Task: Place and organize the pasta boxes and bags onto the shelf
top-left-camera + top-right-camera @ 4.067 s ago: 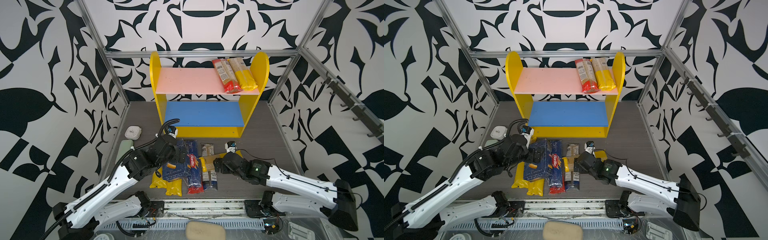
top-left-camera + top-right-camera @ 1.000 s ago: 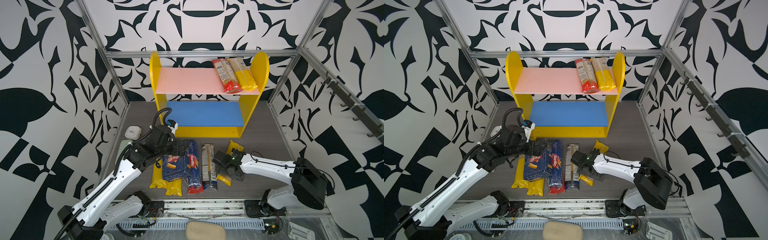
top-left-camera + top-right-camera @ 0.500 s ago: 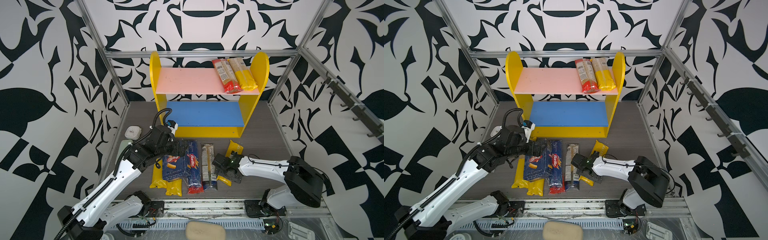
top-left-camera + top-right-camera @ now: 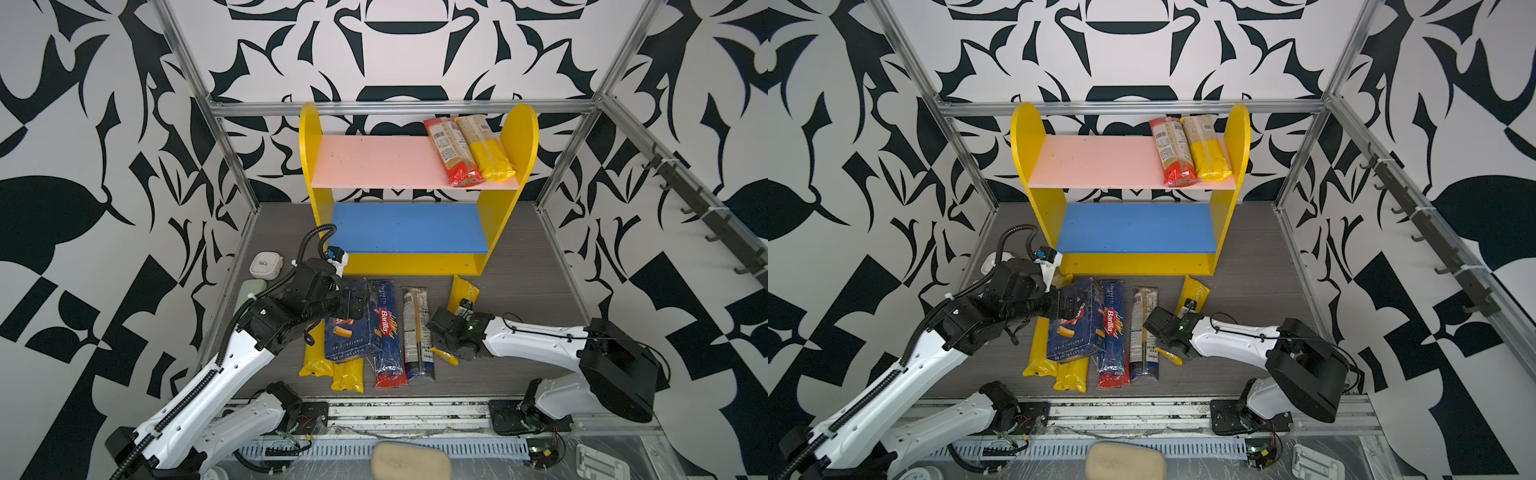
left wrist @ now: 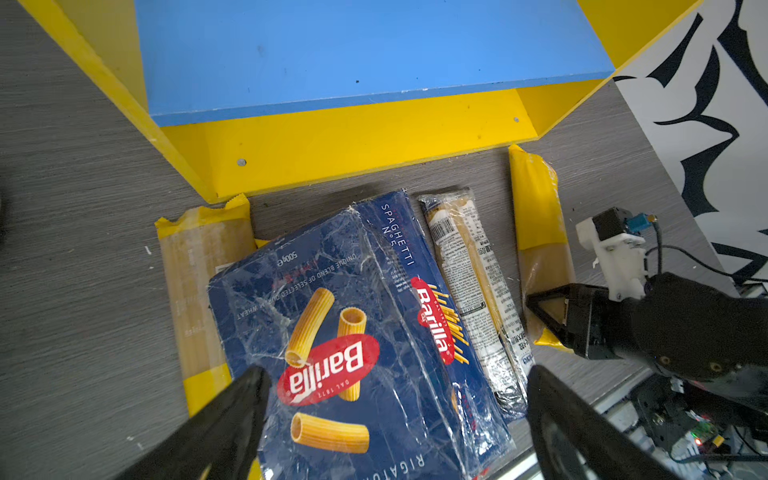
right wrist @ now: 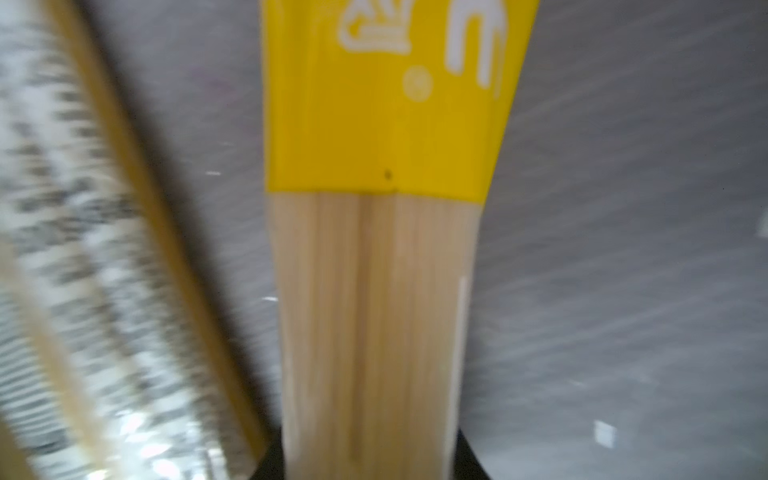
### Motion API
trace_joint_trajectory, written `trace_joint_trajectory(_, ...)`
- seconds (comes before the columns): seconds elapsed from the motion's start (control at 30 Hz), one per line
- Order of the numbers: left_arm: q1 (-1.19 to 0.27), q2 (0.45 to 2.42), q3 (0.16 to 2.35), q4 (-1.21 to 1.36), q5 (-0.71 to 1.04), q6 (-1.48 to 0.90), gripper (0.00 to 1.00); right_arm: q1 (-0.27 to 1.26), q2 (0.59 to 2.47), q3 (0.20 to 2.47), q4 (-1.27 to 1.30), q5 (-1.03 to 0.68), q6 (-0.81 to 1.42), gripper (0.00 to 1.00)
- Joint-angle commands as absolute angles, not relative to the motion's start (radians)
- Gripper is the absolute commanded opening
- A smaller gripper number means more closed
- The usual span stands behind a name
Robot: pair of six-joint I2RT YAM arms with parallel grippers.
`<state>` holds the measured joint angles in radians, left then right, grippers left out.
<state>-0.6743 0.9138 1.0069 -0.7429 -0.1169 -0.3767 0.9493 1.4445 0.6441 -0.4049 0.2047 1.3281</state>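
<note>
The shelf [image 4: 316, 174] stands at the back with a red-ended bag [image 4: 451, 151] and a yellow-ended bag [image 4: 484, 147] on the right of its pink board; its blue board [image 4: 407, 228] is bare. On the floor in front lie the rigatoni box [image 4: 353, 336], the spaghetti box [image 4: 388, 328], a navy-ended bag [image 4: 417, 328] and two yellow bags [image 4: 313, 361] partly under the rigatoni. My left gripper [image 5: 397, 370] hovers open above the rigatoni box [image 5: 332, 332]. My right gripper [image 4: 446, 332] is shut on a yellow-ended spaghetti bag [image 6: 374, 270] lying rightmost on the floor.
A small white device [image 4: 266, 266] and a pale green case [image 4: 251, 291] sit by the left wall behind my left arm. A beige pad [image 4: 409, 461] lies on the front ledge. A rail of hooks [image 4: 706, 216] runs along the right wall.
My right gripper has closed its jaws on the yellow-ended bag over the last second. My left arm has shifted slightly, open above the rigatoni box.
</note>
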Motion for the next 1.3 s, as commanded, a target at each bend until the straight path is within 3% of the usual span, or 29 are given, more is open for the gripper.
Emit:
trace_joint_trajectory(0.0,-0.670,0.901,1.034,-0.797,-0.147,-0.387,0.99,0.958,1.502,0.496,-0.294,-0.049,1.313,0.00)
trace_joint_trajectory(0.27,-0.670,0.909,1.072,-0.810,-0.176,-0.389,0.99,0.957,1.172,0.518,-0.379,-0.024,1.250,0.00)
trace_joint_trajectory(0.53,-0.670,0.959,1.087,-0.797,-0.154,-0.411,0.99,0.957,0.959,0.521,-0.410,-0.036,1.209,0.00)
trace_joint_trajectory(1.27,-0.671,1.089,1.183,-0.775,-0.105,-0.434,0.99,0.957,0.857,0.792,-0.545,-0.092,1.001,0.00)
